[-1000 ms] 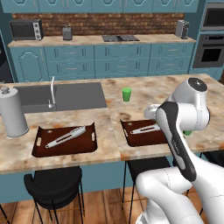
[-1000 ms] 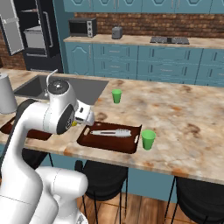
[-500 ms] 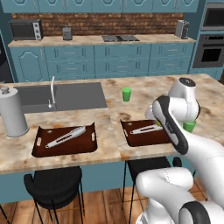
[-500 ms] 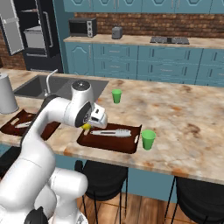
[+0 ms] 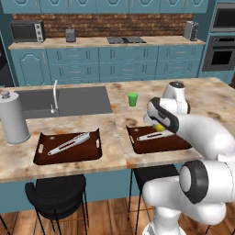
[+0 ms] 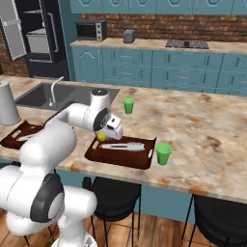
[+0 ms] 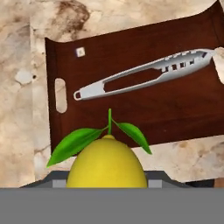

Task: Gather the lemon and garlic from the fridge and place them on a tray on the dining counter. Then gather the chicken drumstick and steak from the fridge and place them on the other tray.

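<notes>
My gripper (image 5: 156,125) is shut on the lemon (image 7: 107,162), a bright yellow fruit with two green leaves. It hangs just above the left end of a dark brown tray (image 7: 175,103) on the dining counter (image 5: 114,126). Silver tongs (image 7: 144,76) lie across that tray (image 5: 158,146). From the right base view the lemon (image 6: 102,137) shows under the gripper (image 6: 107,135) at the tray's (image 6: 120,157) far-left corner. The other tray (image 5: 69,156) lies further left, holding tongs too. The fridge (image 6: 48,34) stands open at the back left. The garlic, chicken drumstick and steak are out of view.
A green cup (image 6: 163,154) stands at the tray's right end, another green cup (image 6: 128,105) behind it. A grey sink (image 5: 64,101) and a tall steel canister (image 5: 13,117) sit left. Black stools stand under the counter's front edge.
The arm has swung forward over the counter with the lemon, bringing it from beside the tray to just above the tray's left end. The grip has not changed.
</notes>
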You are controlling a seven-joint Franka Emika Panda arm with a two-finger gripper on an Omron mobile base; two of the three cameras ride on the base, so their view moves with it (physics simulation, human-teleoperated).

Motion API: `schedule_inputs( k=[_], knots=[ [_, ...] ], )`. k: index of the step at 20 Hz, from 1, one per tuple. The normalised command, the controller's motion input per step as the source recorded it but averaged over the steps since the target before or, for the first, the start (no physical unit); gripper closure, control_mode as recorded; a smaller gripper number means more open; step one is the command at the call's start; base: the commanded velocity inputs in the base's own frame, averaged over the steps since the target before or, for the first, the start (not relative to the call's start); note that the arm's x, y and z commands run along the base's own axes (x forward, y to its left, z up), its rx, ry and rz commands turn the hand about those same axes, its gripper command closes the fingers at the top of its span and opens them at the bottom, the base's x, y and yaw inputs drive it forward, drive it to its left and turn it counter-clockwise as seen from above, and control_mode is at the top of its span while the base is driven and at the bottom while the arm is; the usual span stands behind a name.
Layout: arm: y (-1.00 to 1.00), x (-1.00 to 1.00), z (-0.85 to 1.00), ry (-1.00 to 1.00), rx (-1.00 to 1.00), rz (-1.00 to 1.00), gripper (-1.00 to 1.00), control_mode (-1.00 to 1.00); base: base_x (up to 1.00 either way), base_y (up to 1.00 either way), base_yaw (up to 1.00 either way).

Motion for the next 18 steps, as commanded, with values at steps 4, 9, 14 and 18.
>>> schedule_inputs(
  k=[4,9,14,18],
  knots=[
    [0.02,0.63,-0.37,0.08,0.00,-0.18,1.00,-1.00,0.00,0.00,0.00],
    [0.07,0.42,-0.44,0.04,0.00,-0.16,1.00,-1.00,0.00,0.00,0.00],
    [0.12,0.37,-0.38,0.04,0.00,-0.15,1.00,-1.00,0.00,0.00,0.00],
    [0.16,0.41,-0.33,0.05,0.00,-0.14,1.00,-1.00,0.00,0.00,0.00]
  ],
)
